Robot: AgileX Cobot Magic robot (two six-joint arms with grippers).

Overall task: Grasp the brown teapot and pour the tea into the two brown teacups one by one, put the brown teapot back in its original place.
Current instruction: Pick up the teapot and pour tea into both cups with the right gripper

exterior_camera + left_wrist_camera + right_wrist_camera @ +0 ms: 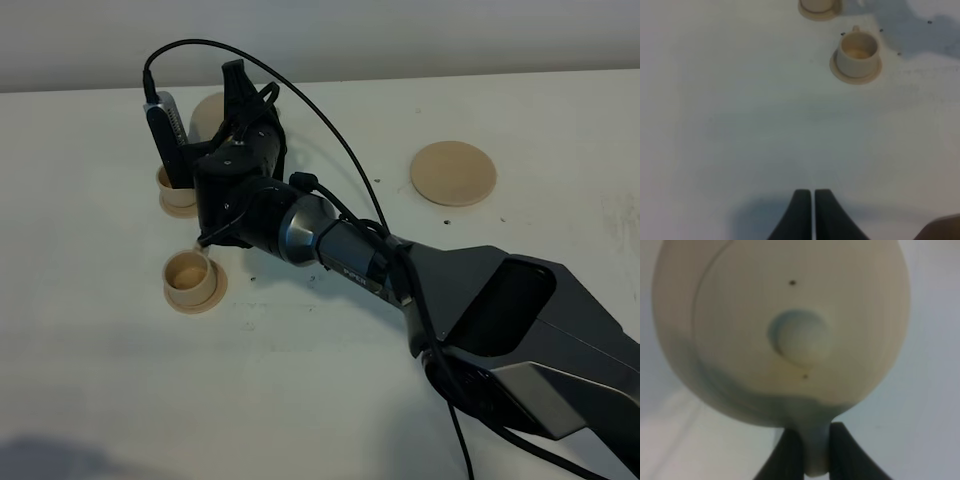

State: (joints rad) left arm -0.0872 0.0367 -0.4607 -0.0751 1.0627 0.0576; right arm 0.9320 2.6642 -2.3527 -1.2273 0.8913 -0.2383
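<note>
Right gripper of mine pinching brown teapot by its handle, pot just beside far teacup, near teacup apart, coaster well apart, my left gripper pressed together over surface

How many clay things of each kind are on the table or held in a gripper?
Teapot: 1
Teacups: 2
Saucers: 2
Coaster: 1
Total: 6
</note>
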